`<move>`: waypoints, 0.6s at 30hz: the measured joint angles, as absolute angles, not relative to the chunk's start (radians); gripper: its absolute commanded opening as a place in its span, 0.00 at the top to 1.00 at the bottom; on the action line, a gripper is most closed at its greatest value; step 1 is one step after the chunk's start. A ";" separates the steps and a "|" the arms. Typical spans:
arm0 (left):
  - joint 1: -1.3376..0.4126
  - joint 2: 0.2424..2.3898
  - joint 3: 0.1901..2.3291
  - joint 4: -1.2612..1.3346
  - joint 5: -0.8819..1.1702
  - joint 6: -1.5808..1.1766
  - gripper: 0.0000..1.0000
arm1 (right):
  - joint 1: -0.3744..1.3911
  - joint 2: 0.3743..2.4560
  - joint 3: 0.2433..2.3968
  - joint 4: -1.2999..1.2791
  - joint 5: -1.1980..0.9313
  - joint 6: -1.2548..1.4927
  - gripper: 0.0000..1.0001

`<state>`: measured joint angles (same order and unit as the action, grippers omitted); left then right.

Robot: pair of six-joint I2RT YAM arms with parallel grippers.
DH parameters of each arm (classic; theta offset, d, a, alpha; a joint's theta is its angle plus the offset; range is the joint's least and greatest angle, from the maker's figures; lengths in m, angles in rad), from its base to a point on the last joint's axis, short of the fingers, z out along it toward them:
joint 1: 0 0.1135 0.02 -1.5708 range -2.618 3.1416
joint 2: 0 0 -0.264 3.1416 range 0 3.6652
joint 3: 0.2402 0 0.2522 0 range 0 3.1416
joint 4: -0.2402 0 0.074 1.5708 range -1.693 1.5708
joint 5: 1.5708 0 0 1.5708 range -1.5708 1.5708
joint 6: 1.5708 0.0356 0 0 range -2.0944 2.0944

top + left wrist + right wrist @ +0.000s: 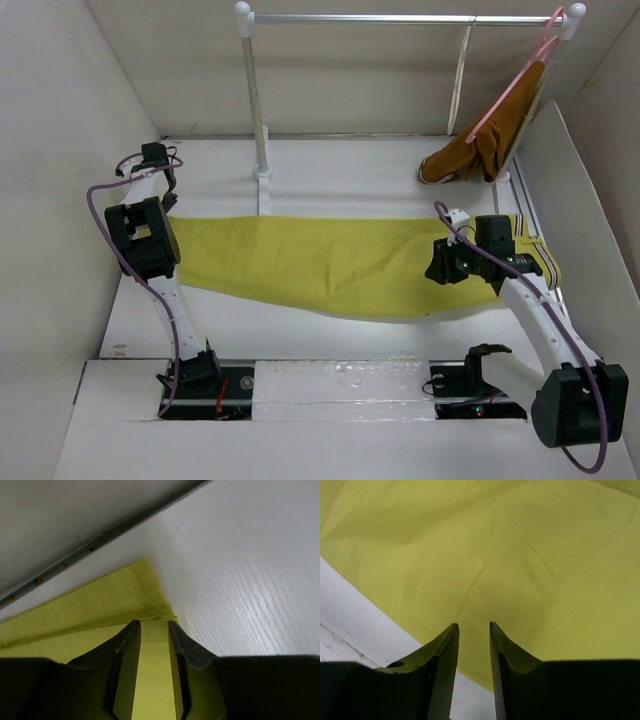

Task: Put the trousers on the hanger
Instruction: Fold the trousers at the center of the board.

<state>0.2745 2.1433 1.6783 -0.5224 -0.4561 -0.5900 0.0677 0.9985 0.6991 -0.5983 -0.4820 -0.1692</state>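
Note:
The yellow-green trousers (330,262) lie flat across the table, with the legs to the left and the striped white waistband (532,252) to the right. The thin cream-white hanger (459,80) hangs from the metal rail at the back. My left gripper (152,626) is low over the leg hem (145,587), with its jaws a little apart and hem cloth showing between them. My right gripper (474,626) hovers over the trousers (520,555) near their front edge, just left of the waistband. Its jaws are slightly apart and hold nothing.
The metal rail (400,18) stands on white posts along the back. A pink hanger (512,82) on it carries a rust-brown garment (478,150) at the back right. White walls close in on both sides. The left wall's seam (90,545) runs near the hem.

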 measured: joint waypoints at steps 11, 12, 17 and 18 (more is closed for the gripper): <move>0.265 2.162 1.690 -0.488 -0.419 -0.576 0.70 | 0.135 1.053 0.699 -0.590 -0.481 -0.172 0.65; 0.264 2.170 1.691 -0.484 -0.417 -0.578 0.73 | 0.139 1.055 0.699 -0.589 -0.481 -0.172 0.64; 0.263 2.194 1.691 -0.483 -0.422 -0.576 1.00 | 0.141 1.066 0.699 -0.581 -0.473 -0.172 0.65; 0.263 2.194 1.692 -0.482 -0.423 -0.578 1.00 | 0.141 1.068 0.699 -0.581 -0.471 -0.172 0.64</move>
<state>0.2634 2.1937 1.6924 -0.4820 -0.4229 -0.5781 0.1410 1.0679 0.6991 -0.5808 -0.4713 -0.1722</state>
